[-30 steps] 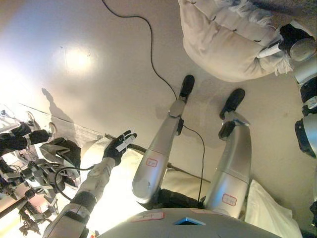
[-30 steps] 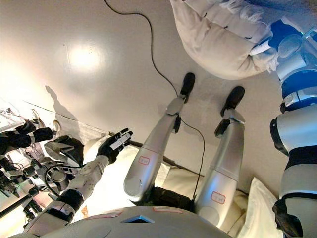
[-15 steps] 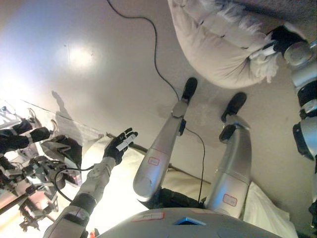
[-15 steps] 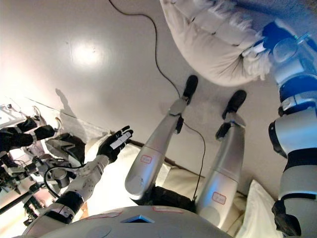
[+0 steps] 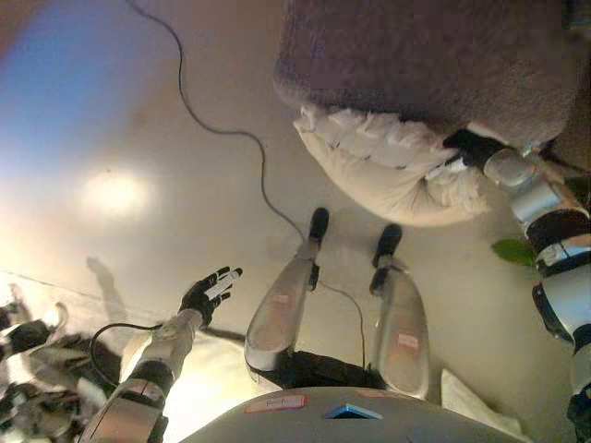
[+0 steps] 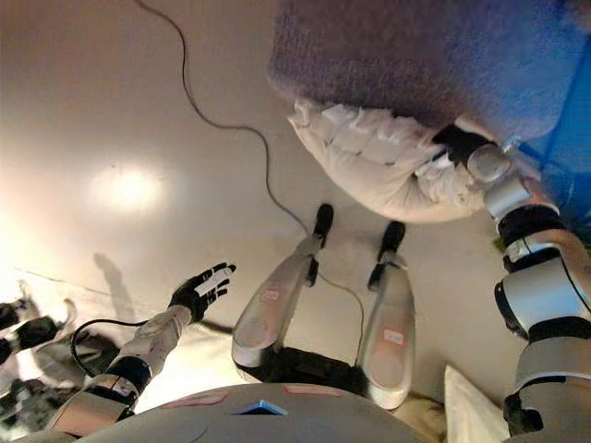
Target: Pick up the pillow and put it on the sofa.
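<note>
A cream-white pillow (image 5: 379,164) with a ruffled edge hangs in the air at the front edge of a grey-brown sofa (image 5: 425,65). My right hand (image 5: 469,148) is shut on the pillow's right end and holds it against the sofa's front. The pillow also shows in the right eye view (image 6: 369,157). My left hand (image 5: 205,293) is open and empty, held out low at the left, away from the pillow; it also shows in the right eye view (image 6: 199,288).
A black cable (image 5: 222,129) runs across the pale floor (image 5: 111,138) left of the sofa. White cushions (image 5: 480,406) lie at the lower right. Dark equipment (image 5: 37,369) sits at the lower left. A green leaf (image 5: 512,251) shows at the right.
The camera has tilted up and the sofa has come into view. My right hand has carried the pillow up against the sofa's front edge. My left hand stays held out.
</note>
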{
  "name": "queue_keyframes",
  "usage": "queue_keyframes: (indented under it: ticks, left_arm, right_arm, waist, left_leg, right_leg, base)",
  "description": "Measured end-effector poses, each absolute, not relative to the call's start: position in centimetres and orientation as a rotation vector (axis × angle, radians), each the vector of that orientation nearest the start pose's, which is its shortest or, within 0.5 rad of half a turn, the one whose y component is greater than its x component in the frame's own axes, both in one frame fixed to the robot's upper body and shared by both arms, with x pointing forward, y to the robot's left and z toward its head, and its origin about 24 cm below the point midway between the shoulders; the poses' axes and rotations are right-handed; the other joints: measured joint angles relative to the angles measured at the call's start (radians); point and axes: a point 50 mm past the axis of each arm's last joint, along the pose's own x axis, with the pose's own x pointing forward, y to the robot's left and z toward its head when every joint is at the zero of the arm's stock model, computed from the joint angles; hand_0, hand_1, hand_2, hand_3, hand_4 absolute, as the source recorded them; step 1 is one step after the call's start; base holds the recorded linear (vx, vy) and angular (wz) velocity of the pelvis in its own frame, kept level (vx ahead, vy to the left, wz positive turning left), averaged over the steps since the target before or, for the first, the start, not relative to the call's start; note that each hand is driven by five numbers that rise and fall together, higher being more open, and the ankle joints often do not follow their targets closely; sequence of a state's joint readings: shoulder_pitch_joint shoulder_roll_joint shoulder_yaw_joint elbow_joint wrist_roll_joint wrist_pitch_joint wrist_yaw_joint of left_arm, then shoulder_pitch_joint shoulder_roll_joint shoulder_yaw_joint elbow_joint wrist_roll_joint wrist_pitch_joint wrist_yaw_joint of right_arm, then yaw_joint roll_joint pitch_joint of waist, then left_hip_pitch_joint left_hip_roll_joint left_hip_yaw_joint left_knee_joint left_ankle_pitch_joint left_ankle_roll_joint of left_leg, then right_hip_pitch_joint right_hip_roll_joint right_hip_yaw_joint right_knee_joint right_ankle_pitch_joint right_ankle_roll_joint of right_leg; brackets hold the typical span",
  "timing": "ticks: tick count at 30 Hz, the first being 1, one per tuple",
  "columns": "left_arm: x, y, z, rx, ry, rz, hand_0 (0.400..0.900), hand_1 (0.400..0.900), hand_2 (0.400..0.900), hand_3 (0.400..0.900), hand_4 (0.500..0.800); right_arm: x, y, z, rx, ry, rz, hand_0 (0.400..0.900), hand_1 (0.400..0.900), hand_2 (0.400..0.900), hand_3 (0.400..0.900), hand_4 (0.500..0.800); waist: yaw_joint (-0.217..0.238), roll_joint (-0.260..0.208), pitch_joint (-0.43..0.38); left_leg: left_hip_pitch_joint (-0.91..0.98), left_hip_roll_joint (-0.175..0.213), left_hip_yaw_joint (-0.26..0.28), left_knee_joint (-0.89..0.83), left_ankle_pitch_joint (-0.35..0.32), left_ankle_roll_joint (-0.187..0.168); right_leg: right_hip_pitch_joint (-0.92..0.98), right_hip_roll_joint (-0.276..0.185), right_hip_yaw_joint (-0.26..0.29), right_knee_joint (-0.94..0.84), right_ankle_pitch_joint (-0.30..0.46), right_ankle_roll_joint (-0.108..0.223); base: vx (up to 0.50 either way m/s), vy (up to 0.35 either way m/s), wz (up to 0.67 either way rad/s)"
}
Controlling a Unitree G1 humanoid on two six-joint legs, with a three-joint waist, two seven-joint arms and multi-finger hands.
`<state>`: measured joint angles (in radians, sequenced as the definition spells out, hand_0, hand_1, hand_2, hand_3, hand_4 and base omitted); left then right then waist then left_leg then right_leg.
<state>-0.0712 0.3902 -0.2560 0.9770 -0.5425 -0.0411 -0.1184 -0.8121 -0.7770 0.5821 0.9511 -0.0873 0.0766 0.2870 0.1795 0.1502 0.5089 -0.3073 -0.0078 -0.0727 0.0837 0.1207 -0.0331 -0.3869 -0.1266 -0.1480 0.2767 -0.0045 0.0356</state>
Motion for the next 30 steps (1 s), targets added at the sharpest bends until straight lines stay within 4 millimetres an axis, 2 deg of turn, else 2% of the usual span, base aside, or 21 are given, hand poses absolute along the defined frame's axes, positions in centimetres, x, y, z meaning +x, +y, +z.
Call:
queue_keyframes:
  ticks: [2,4,9,14,18,21,26,30]
  left_arm:
    - [16.4,26.2,-12.0,-0.047,0.9,0.134,0.9,0.9,0.9,0.9,0.8]
    - [15.9,26.7,-12.1,-0.025,0.924,0.151,0.9,0.9,0.9,0.9,0.8]
    - [14.3,27.4,-12.9,0.033,1.009,0.172,0.9,0.9,0.9,0.9,0.8]
    - [13.0,27.6,-13.5,0.057,1.061,0.211,0.9,0.9,0.9,0.9,0.8]
    - [11.0,27.8,-14.1,0.059,1.119,0.24,0.9,0.9,0.9,0.9,0.8]
    - [9.8,27.7,-14.5,0.081,1.17,0.235,0.9,0.9,0.9,0.9,0.8]
    - [7.4,27.9,-15.1,0.08,1.255,0.252,0.9,0.9,0.9,0.9,0.8]
    - [6.0,27.9,-15.3,0.102,1.296,0.245,0.9,0.9,0.9,0.9,0.8]
  right_arm:
    - [35.5,-29.3,9.3,-1.056,0.51,0.239,0.4,0.4,0.4,0.4,0.5]
    - [35.1,-28.8,9.6,-1.076,0.492,0.307,0.4,0.4,0.4,0.4,0.5]
    - [35.2,-27.2,11.1,-1.075,0.42,0.413,0.4,0.4,0.4,0.4,0.5]
    - [35.0,-26.3,12.6,-1.107,0.373,0.53,0.4,0.4,0.4,0.4,0.5]
    - [35.0,-25.7,13.4,-1.118,0.336,0.61,0.4,0.4,0.4,0.4,0.5]
    - [35.4,-25.1,14.9,-1.096,0.293,0.634,0.4,0.4,0.4,0.4,0.5]
    - [36.1,-25.0,16.8,-1.006,0.241,0.624,0.4,0.4,0.4,0.4,0.5]
    - [36.9,-27.2,17.8,-0.905,0.291,0.513,0.4,0.4,0.4,0.4,0.5]
  waist:
    - [-0.014,-0.024,-0.003]
    - [-0.019,-0.049,-0.011]
    - [-0.04,-0.116,-0.059]
    - [-0.038,-0.151,-0.132]
    - [-0.031,-0.173,-0.209]
    - [-0.02,-0.179,-0.237]
    - [-0.001,-0.195,-0.283]
    - [0.033,-0.198,-0.322]
  left_leg:
    - [0.069,0.015,0.0,-0.038,0.001,-0.005]
    - [0.123,0.027,0.001,-0.066,-0.002,-0.011]
    - [0.22,0.046,0.003,-0.117,-0.004,-0.016]
    - [0.304,0.051,-0.006,-0.163,-0.01,-0.018]
    - [0.33,0.052,-0.004,-0.164,-0.024,-0.021]
    - [0.344,0.054,-0.004,-0.164,-0.025,-0.023]
    - [0.365,0.052,-0.012,-0.164,-0.027,-0.026]
    - [0.365,0.049,-0.034,-0.164,-0.026,-0.029]
  right_leg:
    - [0.085,-0.001,-0.052,-0.066,0.023,-0.001]
    - [0.151,0.006,-0.077,-0.116,0.035,-0.002]
    - [0.275,0.037,-0.084,-0.223,0.063,-0.013]
    - [0.388,0.051,-0.103,-0.319,0.081,-0.007]
    - [0.437,0.06,-0.108,-0.364,0.089,-0.004]
    - [0.453,0.062,-0.108,-0.364,0.088,-0.004]
    - [0.479,0.061,-0.117,-0.364,0.082,-0.003]
    - [0.49,0.059,-0.139,-0.364,0.08,-0.002]
  base:
    - [0.19,-0.079,0.11]
    - [0.21,-0.052,0.04]
    - [0.2,-0.01,0.02]
    - [0.16,0.014,0.04]
    - [0.08,0.011,0.08]
    - [0.08,0.008,0.13]
    - [0.12,0.015,0.17]
    - [0.09,0.004,0.19]
